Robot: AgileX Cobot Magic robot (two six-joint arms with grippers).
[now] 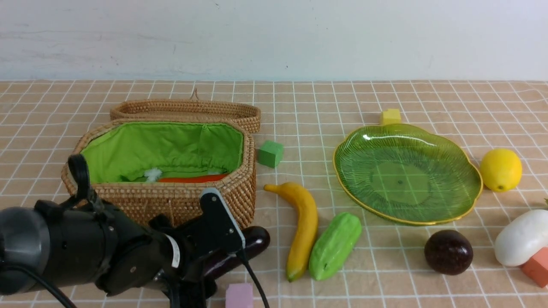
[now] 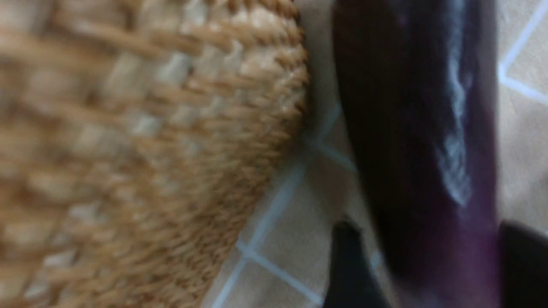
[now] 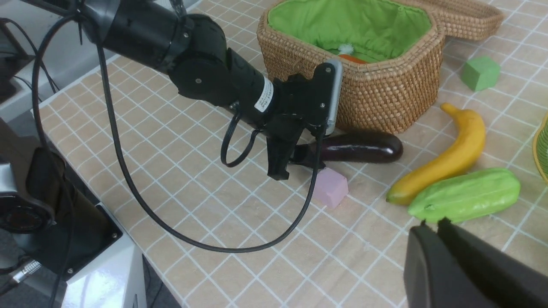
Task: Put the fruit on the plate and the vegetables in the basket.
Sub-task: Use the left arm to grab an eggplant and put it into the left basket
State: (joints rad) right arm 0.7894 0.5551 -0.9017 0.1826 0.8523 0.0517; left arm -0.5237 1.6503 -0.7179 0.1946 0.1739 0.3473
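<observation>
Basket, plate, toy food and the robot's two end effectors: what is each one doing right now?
basket: open, carrot inside
plate: empty
aubergine: lying on the table by the basket
banana: on the table, not on the plate
gourd: on the table beside the banana
maroon fruit: on the table
lemon: on the table
radish: on the table
left end effector: open, around the aubergine
right end effector: shut, holding nothing

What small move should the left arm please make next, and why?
Probably close the left gripper on the aubergine: the open jaws straddle it as it lies on the table beside the basket it belongs in.
</observation>
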